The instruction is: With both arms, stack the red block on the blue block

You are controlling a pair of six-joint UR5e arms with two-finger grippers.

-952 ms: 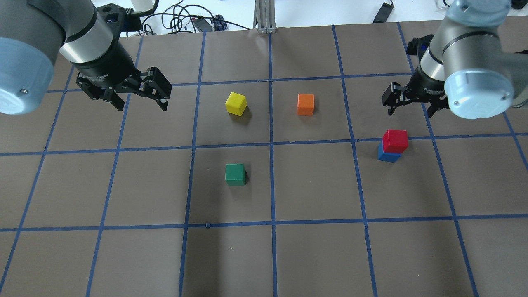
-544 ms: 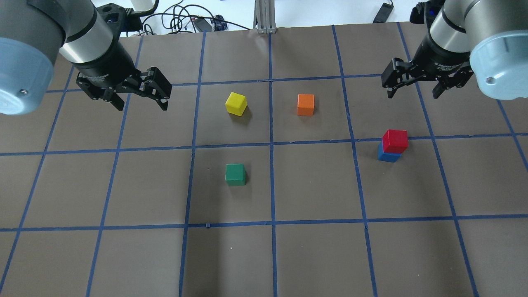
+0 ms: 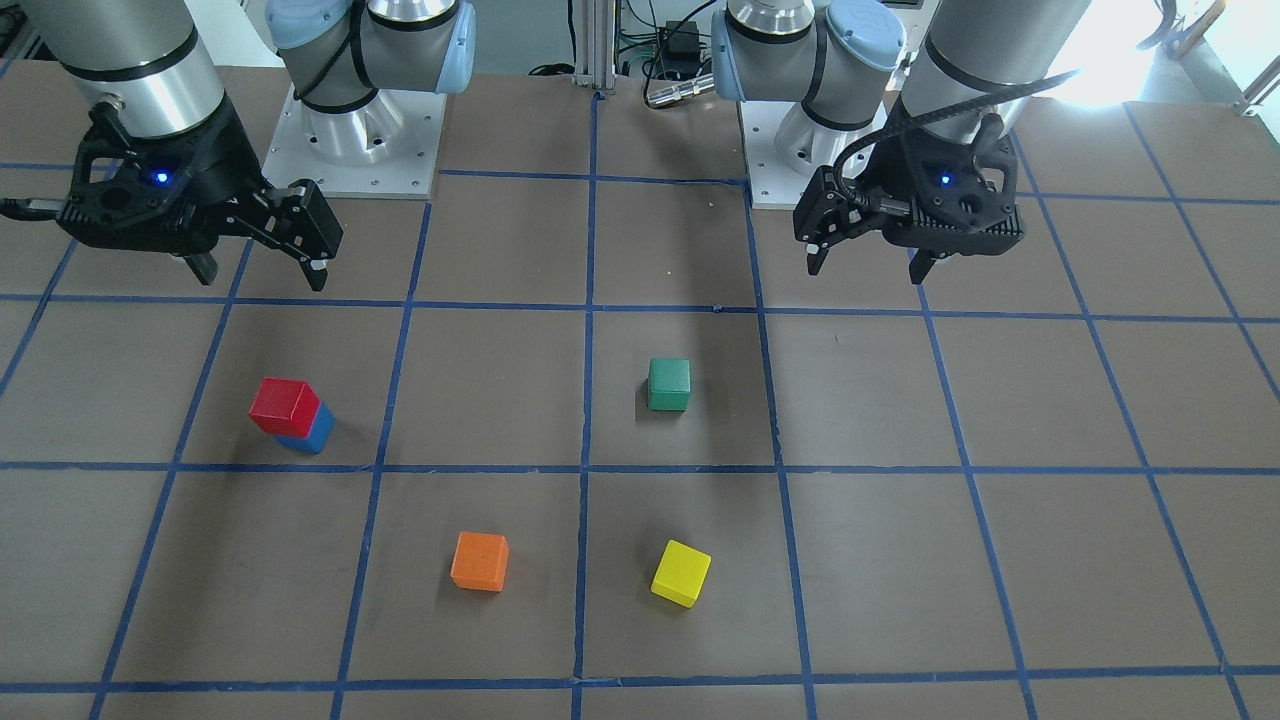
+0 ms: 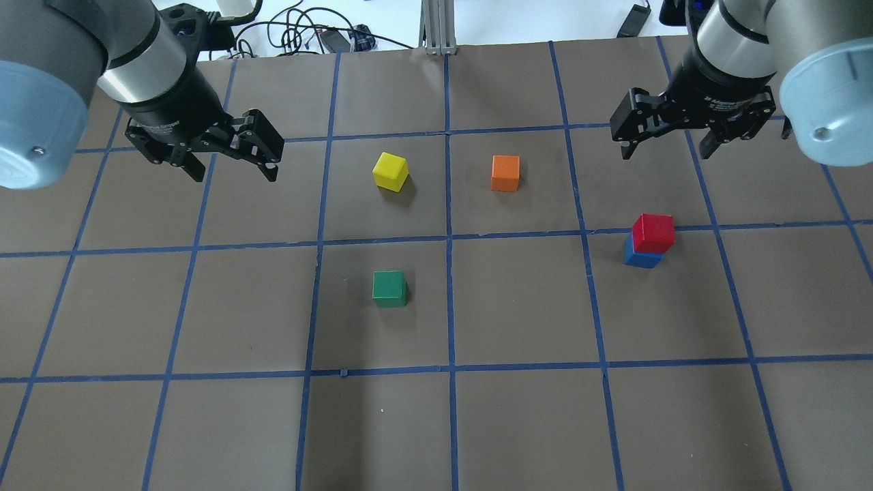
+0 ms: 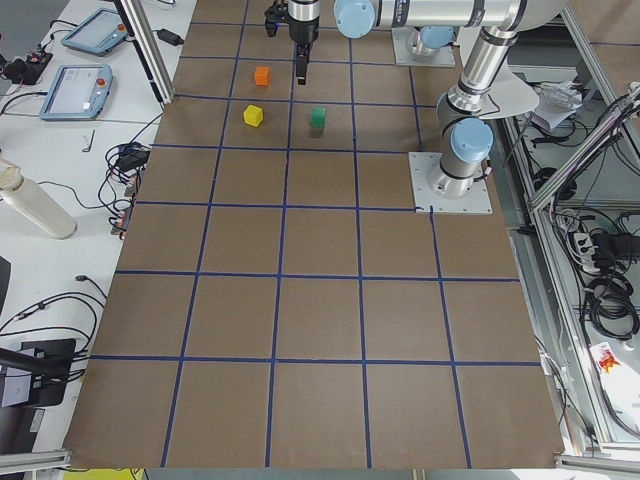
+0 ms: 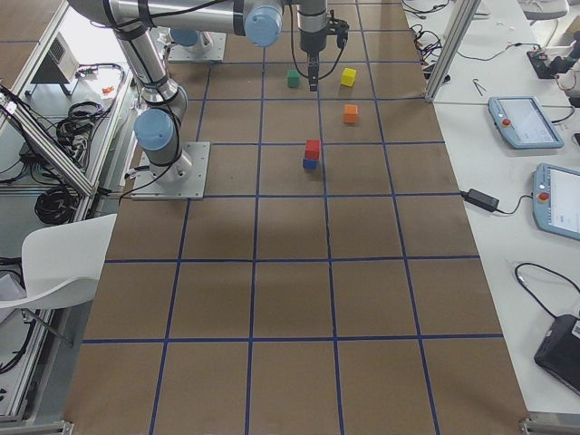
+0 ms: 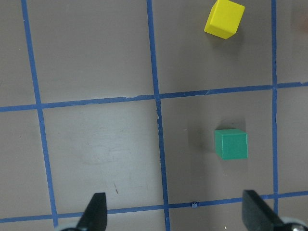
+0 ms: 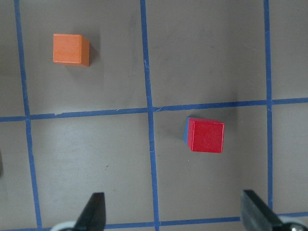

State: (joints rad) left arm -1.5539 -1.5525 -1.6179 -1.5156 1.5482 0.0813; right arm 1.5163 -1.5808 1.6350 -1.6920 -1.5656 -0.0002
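While I watch the overhead view, the red block [image 4: 653, 232] sits squarely on top of the blue block [image 4: 641, 259]. They are touching, and only a strip of blue peeks out at about 7 o'clock. The stack rests on the brown table [image 4: 518, 423], right of centre, with nothing gripping it. My right gripper [image 4: 665, 151] hangs above the table at roughly 12 o'clock from the stack and well apart from it, fingers spread wide and empty. My left gripper [image 4: 234, 176] hovers over the far left, fingers equally wide and holding nothing. From it, the yellow block [image 4: 390, 170] lies at 3 o'clock and the green block [image 4: 389, 288] at 4 o'clock. The orange block [image 4: 505, 172] sits at 10 o'clock from the stack.
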